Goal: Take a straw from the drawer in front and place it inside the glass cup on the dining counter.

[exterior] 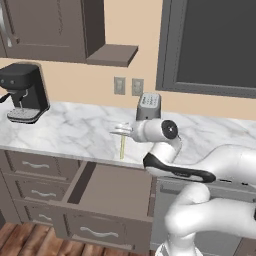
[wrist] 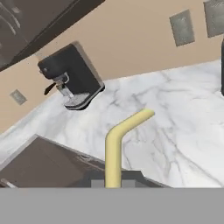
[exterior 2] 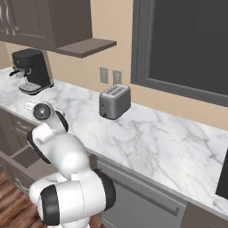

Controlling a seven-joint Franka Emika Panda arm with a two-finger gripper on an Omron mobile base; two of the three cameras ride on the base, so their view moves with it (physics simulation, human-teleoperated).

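My gripper (exterior: pixel 122 134) hangs over the front edge of the marble worktop, above the open drawer (exterior: pixel 107 192). It is shut on the straw (exterior: pixel 122 148), a thin pale-yellow stick that hangs straight down from the fingers, its lower end still above the drawer. In the hand view the straw (wrist: pixel 113 151) rises from between the fingertips of the gripper (wrist: pixel 114 180) and bends to the right at its far end. The drawer (exterior 2: pixel 23 158) is pulled out wide and its inside looks dark and bare. The glass cup and the dining counter are out of view.
A black coffee machine (exterior: pixel 22 92) stands at the left of the marble worktop (exterior: pixel 75 130), and a grey toaster (exterior 2: pixel 115 101) stands behind my arm. Narrower shut drawers (exterior: pixel 37 165) lie left of the open one. A wall cabinet and shelf (exterior: pixel 112 54) hang overhead.
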